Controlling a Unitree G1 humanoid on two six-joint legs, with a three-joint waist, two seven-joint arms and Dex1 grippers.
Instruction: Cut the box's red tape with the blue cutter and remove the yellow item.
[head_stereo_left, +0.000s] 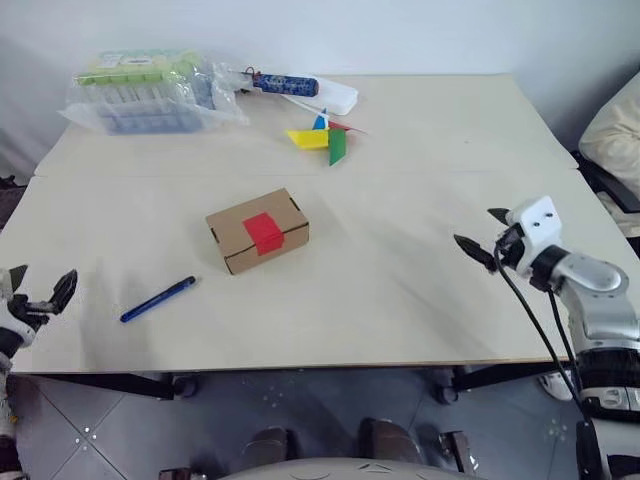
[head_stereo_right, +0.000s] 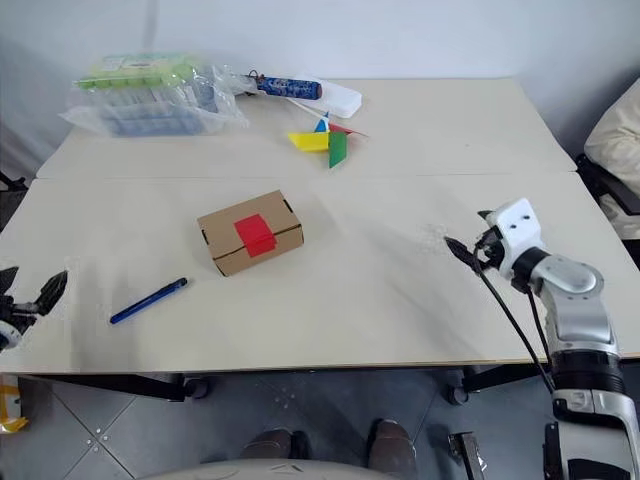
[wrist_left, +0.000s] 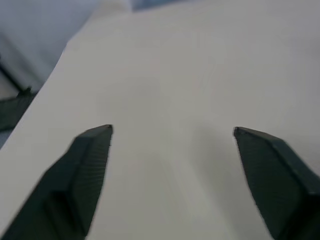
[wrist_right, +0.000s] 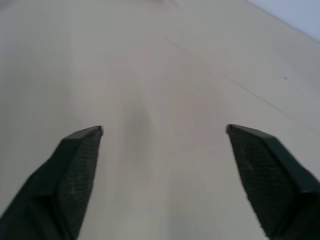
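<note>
1. Table (head_stereo_left: 420, 300) carries everything.
2. Box (head_stereo_left: 240, 232) sits mid-table, closed.
3. Left gripper (head_stereo_left: 38, 287) and right gripper (head_stereo_left: 482, 235) hover spread wide, empty.
4. Blue cutter (head_stereo_left: 157, 299) lies left of the box.
5. Red tape (head_stereo_left: 265, 232) crosses the lid's front edge.

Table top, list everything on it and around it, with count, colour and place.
box: one, brown cardboard, shut, mid-table
red tape: one strip, red, across the box's lid
blue cutter: one, blue, lying flat, front left of the box
pinwheel: one, multicoloured, far centre
clear package: one, green labels, far left corner
patterned tube: one, blue, far edge
left end effector: one, black fingers, open, left edge
right end effector: one, open, right side
</note>
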